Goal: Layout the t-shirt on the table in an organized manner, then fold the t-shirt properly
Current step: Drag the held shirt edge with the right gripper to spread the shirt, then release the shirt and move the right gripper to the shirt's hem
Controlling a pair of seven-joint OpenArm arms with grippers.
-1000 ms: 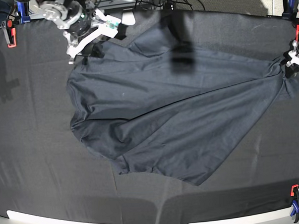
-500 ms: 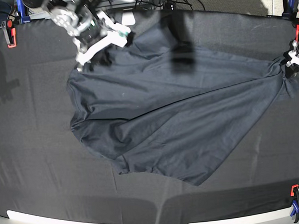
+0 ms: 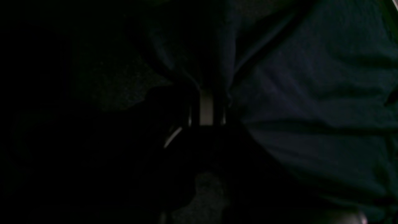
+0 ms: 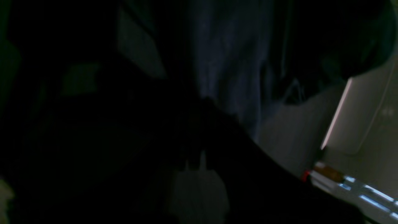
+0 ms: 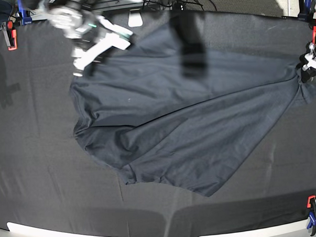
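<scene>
The dark navy t-shirt (image 5: 184, 122) lies wrinkled and fanned out across the black table (image 5: 33, 155). My left gripper (image 5: 305, 67) is at the far right edge, shut on a bunched corner of the t-shirt; the left wrist view shows blue cloth (image 3: 311, 93) gathered at its fingertips (image 3: 206, 93). At the back left, my right gripper (image 5: 87, 61) sits on the t-shirt's upper left edge and is shut on the cloth. The right wrist view is very dark, with a strip of blue cloth (image 4: 227, 68) running up from the fingers.
Red clamps hold the table cloth at the back left (image 5: 11, 38) and front right (image 5: 310, 202). Cables (image 5: 168, 0) lie behind the table. A dark shadow band (image 5: 189, 43) crosses the t-shirt's top. The table's white front edge (image 5: 47, 233) shows at the bottom.
My right gripper swung over the t-shirt's upper left edge, shifted slightly to the front and right, and went from open to shut. The left gripper stayed put, shut on its corner.
</scene>
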